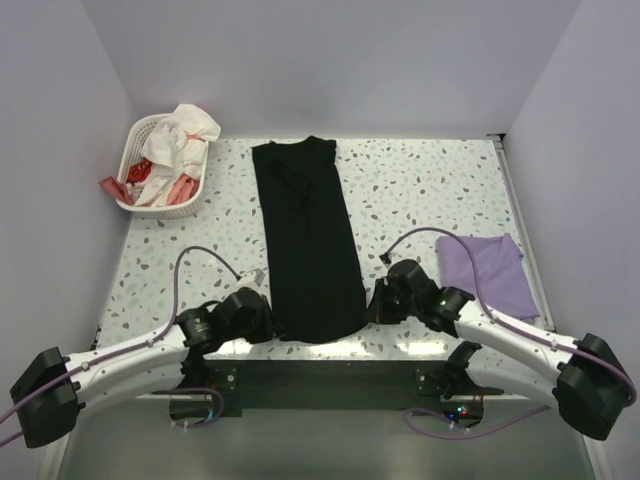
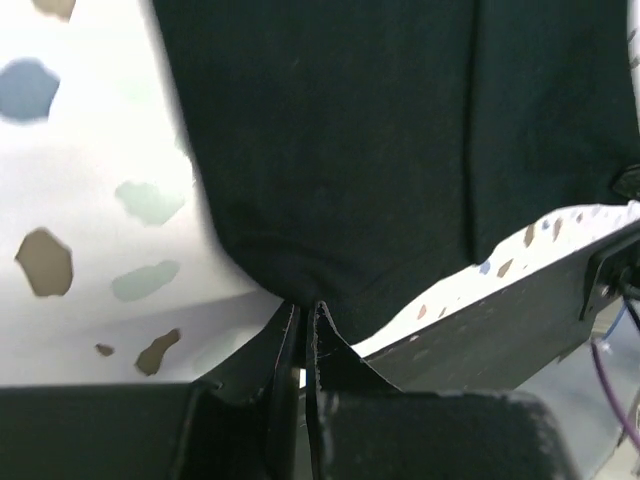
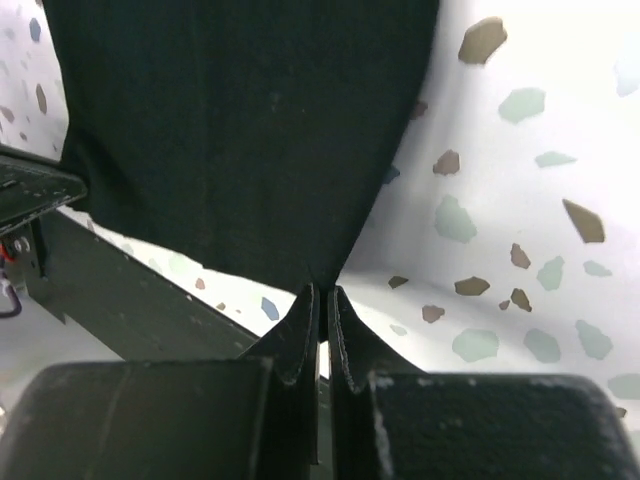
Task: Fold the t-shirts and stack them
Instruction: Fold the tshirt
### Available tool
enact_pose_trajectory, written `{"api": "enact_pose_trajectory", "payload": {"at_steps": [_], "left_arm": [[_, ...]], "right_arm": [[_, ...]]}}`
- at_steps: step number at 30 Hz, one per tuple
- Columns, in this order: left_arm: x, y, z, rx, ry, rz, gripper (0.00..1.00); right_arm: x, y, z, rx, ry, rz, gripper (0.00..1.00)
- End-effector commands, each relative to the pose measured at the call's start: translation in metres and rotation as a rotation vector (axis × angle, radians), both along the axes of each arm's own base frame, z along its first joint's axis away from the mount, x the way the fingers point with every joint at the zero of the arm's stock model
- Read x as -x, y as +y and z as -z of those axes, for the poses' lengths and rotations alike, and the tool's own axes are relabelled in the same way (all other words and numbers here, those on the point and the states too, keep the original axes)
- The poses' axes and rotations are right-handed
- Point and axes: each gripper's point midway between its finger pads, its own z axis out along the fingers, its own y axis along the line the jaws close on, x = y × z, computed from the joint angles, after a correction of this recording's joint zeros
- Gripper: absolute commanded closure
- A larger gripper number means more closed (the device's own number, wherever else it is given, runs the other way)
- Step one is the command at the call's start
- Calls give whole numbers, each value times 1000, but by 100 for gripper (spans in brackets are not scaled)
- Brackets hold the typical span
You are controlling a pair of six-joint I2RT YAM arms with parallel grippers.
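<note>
Both claws clenched on near hem corners of black tee [image 1: 310, 240], a long strip lying centre, left gripper [image 2: 305, 312] and right gripper [image 3: 322, 292], bite depth unclear, so lift level and in sync, fold hem toward collar, no skew.

**Top external view.** Fixed high behind the arm bases, looking down and forward. Wide and distant: it takes in the whole speckled table [image 1: 420, 190], with the bases at 6 o'clock and the laundry basket [image 1: 165, 165] at 10 o'clock.

**Left wrist view.** Mounted just behind the left gripper [image 2: 303, 305], very close to the tabletop. It faces along the fingers, which enter at 6 o'clock.

**Right wrist view.** Same arrangement behind the right gripper [image 3: 322, 290], equally close, with the table's near edge running out at 8 o'clock.

**Shared coverage.** All three views hold the near hem of the black t-shirt [image 1: 305, 240] at the table's near edge.
</note>
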Motion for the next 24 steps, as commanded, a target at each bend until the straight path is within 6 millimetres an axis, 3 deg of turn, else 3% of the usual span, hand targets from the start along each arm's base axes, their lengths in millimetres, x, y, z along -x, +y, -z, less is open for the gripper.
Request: {"api": "enact_pose_trajectory", "payload": {"at_steps": [1,6,9,10,11,12,13,14,15,16,17,18,20,21,23,24], "left_arm": [[-37,-15,-41,9,-130,-51,100],[-78,-22,-56,-17,-140,-54,100],[-109,-17,-65,-5,-161,-101,100],[-120,-18,-71,4,-183,-114,100],[-126,-18,-67,-5,-161,-112,100],[-146,-16,-80,2,-186,-142,100],[-155,-15,-83,4,-185,-150,100],[-164,-15,-87,4,-187,-160,100],[-183,-15,-93,1,-192,-179,100],[-191,-16,-96,4,-193,-184,100],[-199,-16,-89,-16,-178,-189,100],[-216,-14,-100,-10,-197,-216,100],[-231,-11,-91,-30,-174,-237,100],[-245,-7,-97,-25,-182,-264,100],[-257,-4,-83,-40,-148,-281,100],[-268,0,-86,-31,-152,-301,100]], "right_arm": [[-28,12,-31,11,-84,25,100],[-64,35,-49,41,-125,12,100],[-99,52,-57,36,-119,21,100],[-116,62,-69,16,-139,28,100],[-128,65,-58,40,-110,32,100],[-142,65,-57,46,-108,44,100],[-162,75,-73,24,-141,53,100],[-172,77,-57,55,-106,59,100],[-185,76,-55,56,-98,71,100],[-204,83,-69,31,-126,82,100],[-217,79,-64,39,-109,101,100],[-227,80,-49,52,-78,112,100],[-252,81,-53,18,-74,132,100],[-260,80,-39,23,-44,144,100],[-282,79,-47,-10,-61,166,100],[-288,79,-37,-7,-43,170,100]]}}
